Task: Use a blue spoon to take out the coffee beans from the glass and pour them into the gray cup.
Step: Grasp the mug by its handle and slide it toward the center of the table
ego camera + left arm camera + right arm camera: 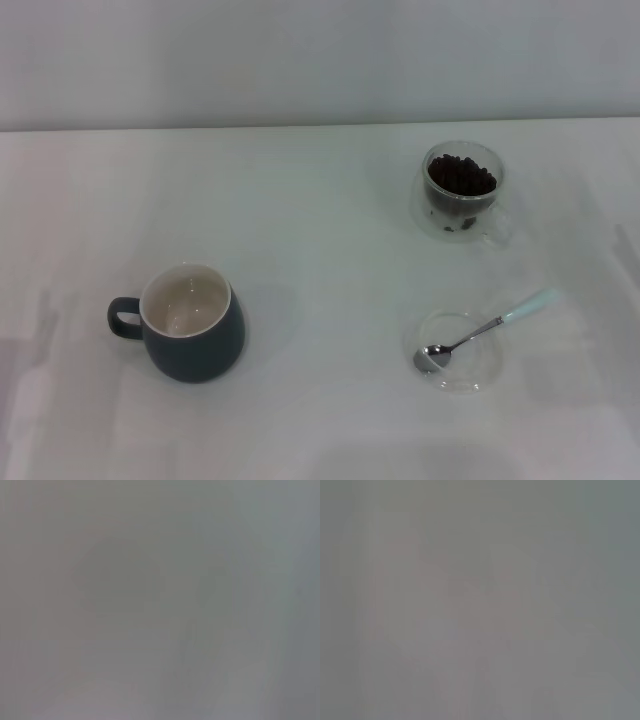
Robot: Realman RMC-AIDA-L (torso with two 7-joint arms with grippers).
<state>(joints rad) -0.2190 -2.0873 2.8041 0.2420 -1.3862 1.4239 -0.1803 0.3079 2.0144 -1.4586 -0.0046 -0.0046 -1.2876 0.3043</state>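
Observation:
In the head view the gray cup (pixel 190 325) stands upright at the front left, handle to the left, its cream inside bare. The clear glass (pixel 462 190) stands at the back right, filled with dark coffee beans (pixel 461 176). The blue spoon (pixel 487 327) lies at the front right, its metal bowl resting in a flat clear saucer (pixel 458 350) and its pale handle pointing to the back right. Neither gripper appears in the head view. Both wrist views show only a featureless grey field.
All the objects rest on a white table (pixel 320 250) with a pale wall behind its far edge. A wide bare stretch of tabletop separates the gray cup from the glass and saucer.

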